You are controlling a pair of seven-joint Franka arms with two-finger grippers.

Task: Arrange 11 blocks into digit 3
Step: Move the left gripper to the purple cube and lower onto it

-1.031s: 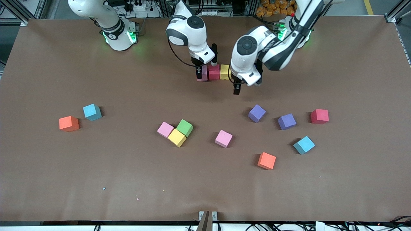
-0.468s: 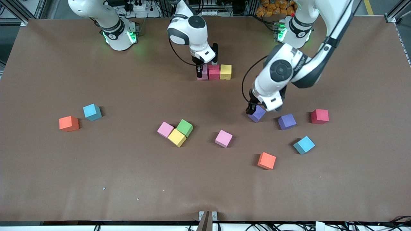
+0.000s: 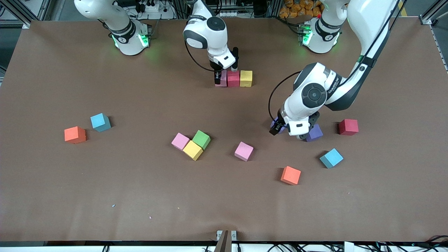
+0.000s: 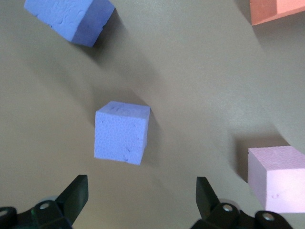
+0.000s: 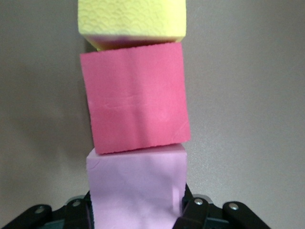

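A row of three touching blocks lies near the robots: pink (image 3: 223,79), red (image 3: 233,78), yellow (image 3: 246,78). My right gripper (image 3: 218,77) is shut on the pink block (image 5: 137,186), which touches the red one (image 5: 136,109); the yellow one (image 5: 131,21) comes after that. My left gripper (image 3: 280,128) hangs open well above a purple block (image 4: 121,138), which lies just ahead of its fingertips (image 4: 76,191), not between them. In the front view this purple block (image 3: 274,123) is mostly hidden by the hand.
Loose blocks: purple (image 3: 315,132), red (image 3: 348,126), light blue (image 3: 331,158), orange (image 3: 291,175), pink (image 3: 244,151). A touching cluster of pink (image 3: 180,141), yellow (image 3: 193,150) and green (image 3: 201,139) lies mid-table. Light blue (image 3: 100,122) and orange (image 3: 75,134) lie toward the right arm's end.
My left arm swung away from the yellow end of the row and came over the purple block. My right gripper stayed shut on the pink block.
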